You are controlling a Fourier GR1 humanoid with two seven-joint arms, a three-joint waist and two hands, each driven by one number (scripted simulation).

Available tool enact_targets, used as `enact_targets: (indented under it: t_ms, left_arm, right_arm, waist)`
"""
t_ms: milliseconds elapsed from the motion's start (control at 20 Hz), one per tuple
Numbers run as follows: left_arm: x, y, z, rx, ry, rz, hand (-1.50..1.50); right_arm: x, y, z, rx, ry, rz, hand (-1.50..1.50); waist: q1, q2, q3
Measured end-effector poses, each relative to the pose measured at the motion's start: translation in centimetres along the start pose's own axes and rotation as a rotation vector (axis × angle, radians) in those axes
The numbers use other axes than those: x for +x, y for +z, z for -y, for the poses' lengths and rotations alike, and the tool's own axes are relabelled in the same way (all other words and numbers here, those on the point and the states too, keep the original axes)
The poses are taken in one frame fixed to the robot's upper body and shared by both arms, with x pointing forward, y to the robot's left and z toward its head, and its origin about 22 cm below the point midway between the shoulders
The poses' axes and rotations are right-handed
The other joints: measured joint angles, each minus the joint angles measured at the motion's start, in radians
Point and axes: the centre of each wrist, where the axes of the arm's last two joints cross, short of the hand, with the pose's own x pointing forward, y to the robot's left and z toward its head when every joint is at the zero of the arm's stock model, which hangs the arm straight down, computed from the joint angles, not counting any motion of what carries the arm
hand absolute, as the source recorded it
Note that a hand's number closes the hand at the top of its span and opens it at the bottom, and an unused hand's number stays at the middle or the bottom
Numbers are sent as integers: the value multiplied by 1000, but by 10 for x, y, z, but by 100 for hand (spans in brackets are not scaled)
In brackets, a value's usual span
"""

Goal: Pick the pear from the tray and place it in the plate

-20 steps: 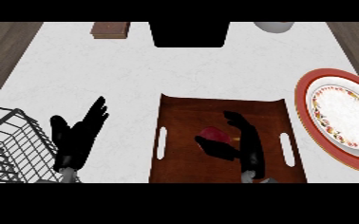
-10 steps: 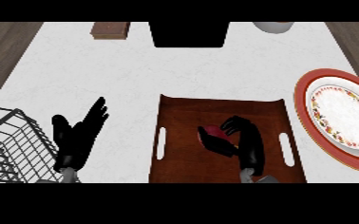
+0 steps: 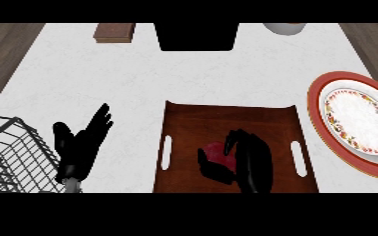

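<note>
Your right hand is curling round the reddish pear, near the tray's middle. Seat thumb and fingers on opposite sides before lifting toward the plate at the counter's right edge. Left hand is resting open.

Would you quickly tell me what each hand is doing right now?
Left hand: open, fingers straight, holding nothing.
Right hand: fingers and thumb curled round the pear on the tray.

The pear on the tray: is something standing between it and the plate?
Nothing visible does. The pear sits in the right robot hand on the tray; only the tray's right rim and bare counter separate it from the plate.
</note>
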Motion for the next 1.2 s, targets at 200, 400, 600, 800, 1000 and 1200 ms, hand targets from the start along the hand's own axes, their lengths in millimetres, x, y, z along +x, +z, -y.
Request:
enact_targets:
  t_ms: [200,400,600,800,1000,1200]
  left_arm:
    - [-1,1,-1,2,5,11,0]
    - [-1,1,-1,8,7,8,0]
    - [-1,0,1,-4,10,-3,0]
    - [0,0,1,-10,13,10,0]
    - [1,-1,2,-12,12,12,0]
    - [2,-1,3,-14,13,17,0]
  right_arm:
    - [18,13,22,-166,12,65,150]
    - [27,25,46,-302,-41,50,150]
    - [14,24,71,-414,-112,-16,150]
    - [-5,19,93,-496,-202,-71,150]
    - [-36,5,113,-580,-247,-96,150]
    - [-76,-12,122,-654,-218,-124,150]
  waist:
    - [-5,0,3]
    - [-5,2,5]
    - [-4,5,6]
    - [1,8,6]
    - [5,11,6]
    - [7,13,6]
